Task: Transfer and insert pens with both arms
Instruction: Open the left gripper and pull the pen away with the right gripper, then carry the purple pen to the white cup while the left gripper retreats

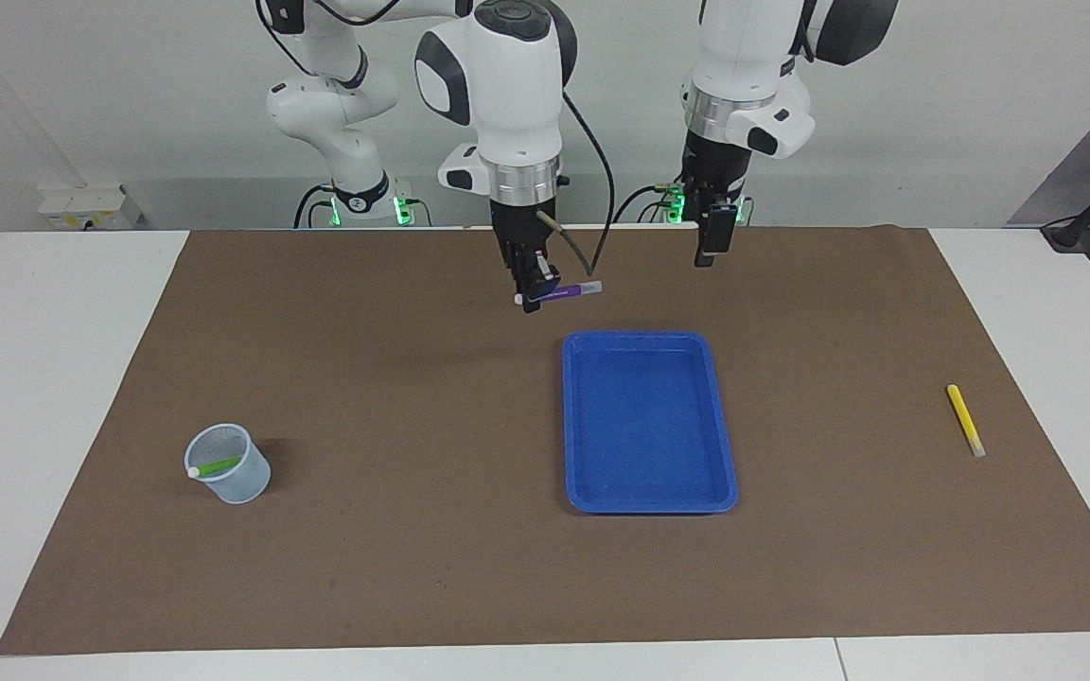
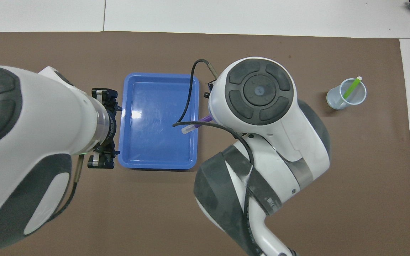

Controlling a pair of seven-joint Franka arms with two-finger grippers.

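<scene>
The right gripper [image 1: 531, 301] hangs in the air over the brown mat [image 1: 413, 397], just off the blue tray's [image 1: 649, 506] corner nearest the robots on the right arm's side. Its fingers [image 1: 528, 284] are closed on the purple pen [image 1: 564, 292], pinching it close to one whitish end. That end pokes out a little past the fingers toward the right arm's end of the worktop [image 1: 53, 378], while the long purple body and the other pale tip stick out sideways toward the left arm, nearly level with a slight upward tilt. In the overhead view the pen's free end [image 2: 190, 127] shows over the tray's edge [image 2: 158, 165], with the rest hidden under the right arm's wrist.

The left gripper [image 1: 711, 248] is raised over the mat near the edge closest to the robots, well apart from the purple pen, with its fingers spread wide and nothing between them.

The green pen [image 1: 217, 466] stands tilted inside the clear cup [image 1: 240, 487] toward the right arm's end of the mat. The yellow pen [image 1: 965, 420] lies flat on the mat toward the left arm's end, well apart from the tray and from both grippers.
</scene>
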